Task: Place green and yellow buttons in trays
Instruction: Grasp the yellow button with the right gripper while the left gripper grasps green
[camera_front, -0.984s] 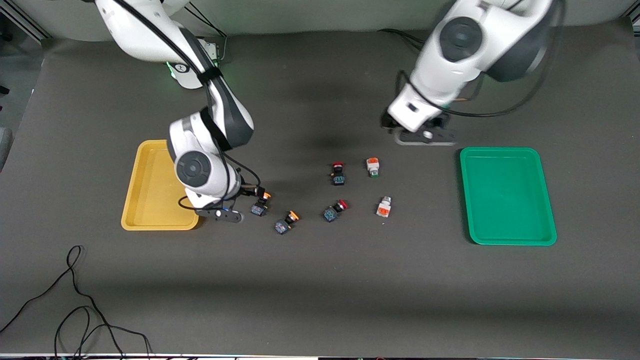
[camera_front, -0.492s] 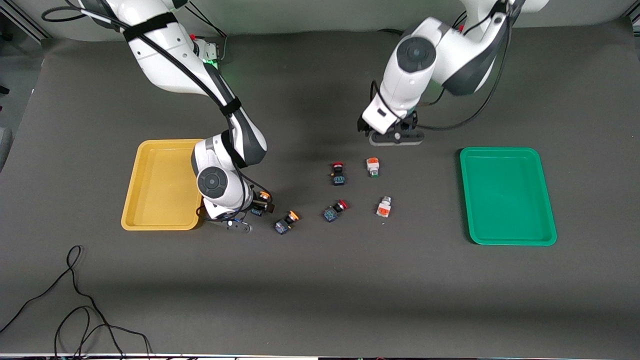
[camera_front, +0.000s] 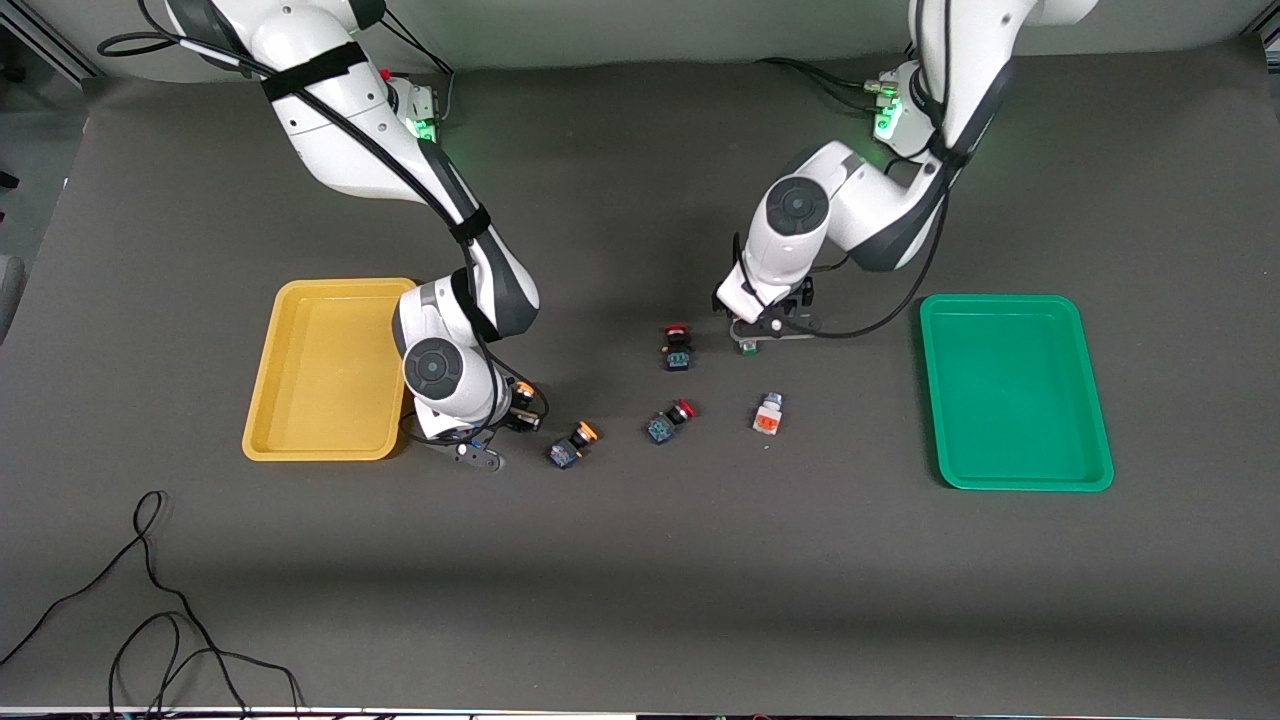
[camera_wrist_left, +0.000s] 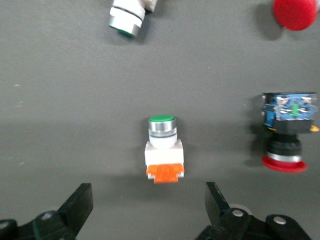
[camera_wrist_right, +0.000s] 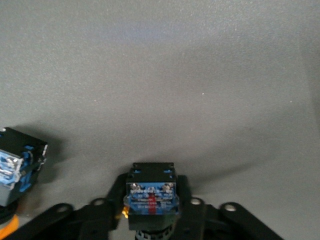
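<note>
My right gripper (camera_front: 516, 408) is shut on a yellow button (camera_front: 523, 397) low over the table beside the yellow tray (camera_front: 320, 370); its black-and-blue body (camera_wrist_right: 150, 192) sits between the fingers. A second yellow button (camera_front: 572, 445) lies close by, nearer the front camera. Over a white green-capped button (camera_wrist_left: 163, 149) hangs my left gripper (camera_wrist_left: 147, 196), open, with its fingers apart from that button. The other white button (camera_front: 767, 414) lies nearer the front camera. The green tray (camera_front: 1015, 390) at the left arm's end holds nothing.
Two red-capped black-and-blue buttons (camera_front: 677, 347) (camera_front: 670, 420) lie mid-table between the yellow and white ones. A loose black cable (camera_front: 150, 600) curls near the front edge at the right arm's end.
My right gripper has shut on the yellow button. The left arm has swung down from above the table onto the white green-capped button, its gripper still open.
</note>
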